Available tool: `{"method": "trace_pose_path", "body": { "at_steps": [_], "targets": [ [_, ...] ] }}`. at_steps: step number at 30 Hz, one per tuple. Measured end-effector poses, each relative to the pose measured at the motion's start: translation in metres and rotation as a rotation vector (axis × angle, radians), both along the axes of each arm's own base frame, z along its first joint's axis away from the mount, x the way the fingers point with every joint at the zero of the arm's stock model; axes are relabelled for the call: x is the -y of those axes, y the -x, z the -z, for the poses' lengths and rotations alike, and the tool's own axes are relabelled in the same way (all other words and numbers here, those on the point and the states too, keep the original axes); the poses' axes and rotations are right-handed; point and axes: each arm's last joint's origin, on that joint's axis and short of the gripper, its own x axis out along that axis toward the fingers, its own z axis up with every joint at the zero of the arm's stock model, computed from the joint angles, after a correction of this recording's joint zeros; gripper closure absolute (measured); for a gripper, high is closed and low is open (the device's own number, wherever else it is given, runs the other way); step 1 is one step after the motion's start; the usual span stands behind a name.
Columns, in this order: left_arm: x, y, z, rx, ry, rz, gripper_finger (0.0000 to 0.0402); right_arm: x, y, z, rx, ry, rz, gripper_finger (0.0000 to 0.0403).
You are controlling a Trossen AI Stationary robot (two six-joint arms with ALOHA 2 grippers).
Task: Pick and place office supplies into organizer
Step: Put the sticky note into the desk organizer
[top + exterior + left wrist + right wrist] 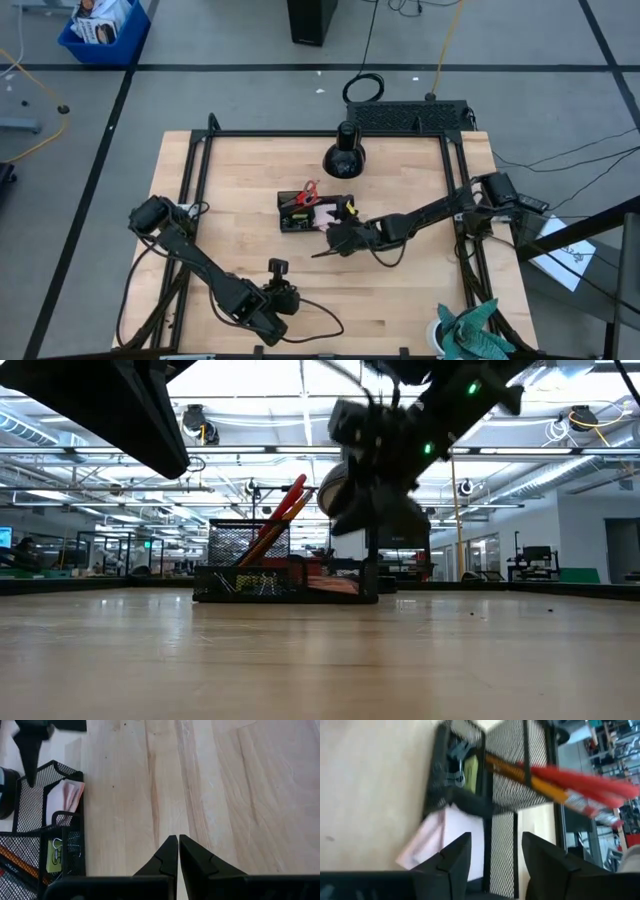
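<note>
The black mesh organizer point(312, 211) stands mid-table. Its taller end holds the red-handled scissors point(590, 782) and an orange pencil point(520, 772), both leaning out. The pink sticky-note pad point(445, 837) lies in a low compartment, one corner over the rim. A yellow-green bit point(471, 770) sits in the neighbouring compartment. My right gripper point(492, 852) is open just off the organizer's near-right corner, above the pad's compartment, and I see it touch nothing. My left gripper point(178, 845) is shut over bare wood near the table's near edge point(277, 268).
A round black cone-shaped object point(345, 155) stands on the far side of the organizer. A black frame point(195, 190) borders the tabletop on its left and right. Bare wood point(400, 290) spreads between the organizer and the near edge.
</note>
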Motion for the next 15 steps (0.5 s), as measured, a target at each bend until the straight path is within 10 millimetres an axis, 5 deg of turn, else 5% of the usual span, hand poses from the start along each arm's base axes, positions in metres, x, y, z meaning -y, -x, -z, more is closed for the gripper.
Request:
{"method": "trace_pose_path", "body": {
  "at_steps": [8,15],
  "targets": [
    [0.001,0.001,0.000,-0.004,0.011,-0.002,0.0378,-0.016,0.005,-0.010,0.044,-0.128,-0.066,0.0272],
    [0.001,0.001,0.000,-0.006,0.008,0.002,0.0378,-0.018,0.009,-0.002,-0.029,-0.383,-0.086,0.0380]
  ]
}}
